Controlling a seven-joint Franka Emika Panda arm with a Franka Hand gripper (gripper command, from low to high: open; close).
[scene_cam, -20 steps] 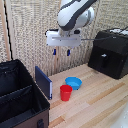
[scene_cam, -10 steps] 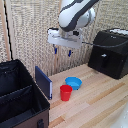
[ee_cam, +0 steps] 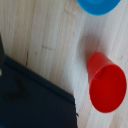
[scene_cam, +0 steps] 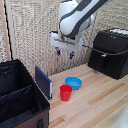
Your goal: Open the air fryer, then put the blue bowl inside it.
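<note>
The air fryer [scene_cam: 114,50] is a black box at the exterior view's right, with its drawer shut. Its handle [scene_cam: 103,60] is a short dark bar on the front face. The blue bowl [scene_cam: 73,82] rests on the wooden table, its rim also showing in the wrist view [ee_cam: 98,5]. My gripper [scene_cam: 64,53] hangs open and empty well above the table, over the bowl and to the left of the air fryer. Its blue-tipped fingers [scene_cam: 58,51] touch nothing. The wrist view does not show the fingers.
A red cup [scene_cam: 65,92] [ee_cam: 106,86] stands just in front of the bowl. A black fabric case [scene_cam: 20,97] [ee_cam: 30,100] with a raised blue flap [scene_cam: 43,82] fills the exterior view's left. A woven screen [scene_cam: 30,30] backs the table [scene_cam: 100,107].
The gripper has drifted slightly toward the exterior view's right and stays open. The bowl, cup and air fryer have not moved.
</note>
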